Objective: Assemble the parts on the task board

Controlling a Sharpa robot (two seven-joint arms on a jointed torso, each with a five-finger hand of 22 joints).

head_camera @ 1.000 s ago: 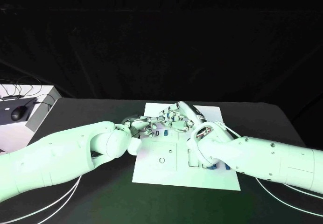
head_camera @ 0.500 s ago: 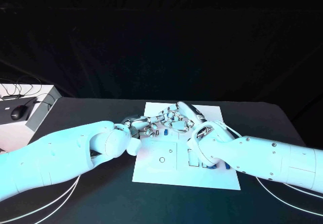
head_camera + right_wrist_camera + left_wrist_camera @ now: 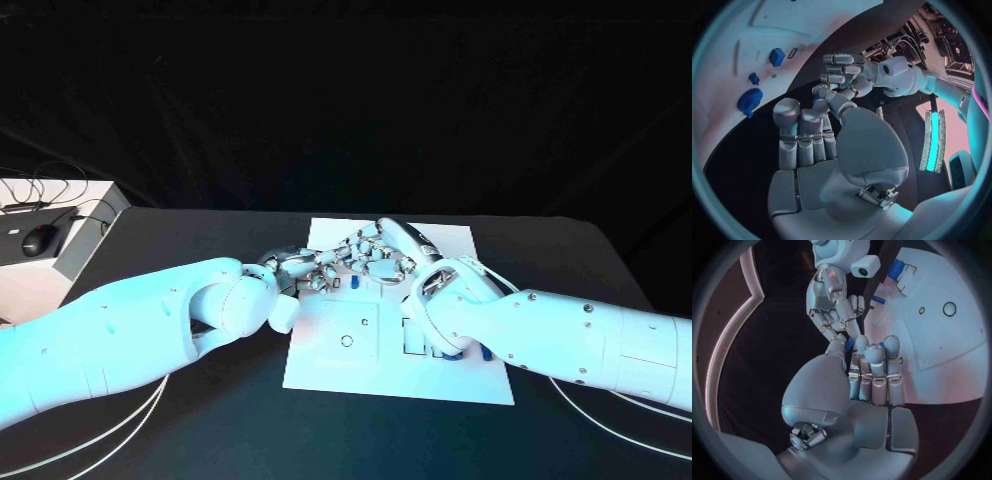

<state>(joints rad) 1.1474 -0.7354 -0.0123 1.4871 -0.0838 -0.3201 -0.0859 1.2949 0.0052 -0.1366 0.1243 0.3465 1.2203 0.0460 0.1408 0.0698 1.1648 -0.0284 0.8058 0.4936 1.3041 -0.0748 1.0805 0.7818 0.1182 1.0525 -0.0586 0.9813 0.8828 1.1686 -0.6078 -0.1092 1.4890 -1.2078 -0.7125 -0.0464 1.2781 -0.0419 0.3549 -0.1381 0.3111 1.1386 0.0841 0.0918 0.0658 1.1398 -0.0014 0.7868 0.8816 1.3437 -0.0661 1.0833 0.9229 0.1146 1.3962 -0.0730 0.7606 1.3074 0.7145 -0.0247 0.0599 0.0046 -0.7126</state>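
Evidently both hands meet fingertip to fingertip over the task board's upper middle: the left hand pinches a small blue part, while whether the right hand grips anything I cannot tell. Judged from this, pass it slowly, releasing only once the receiving fingers have it firmly.

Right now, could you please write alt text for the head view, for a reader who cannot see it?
Two white robot arms meet over the far half of a white task board on a black table, the left hand and right hand close together with fingers intermingled above small blue parts. Whether either hand holds a part cannot be told.
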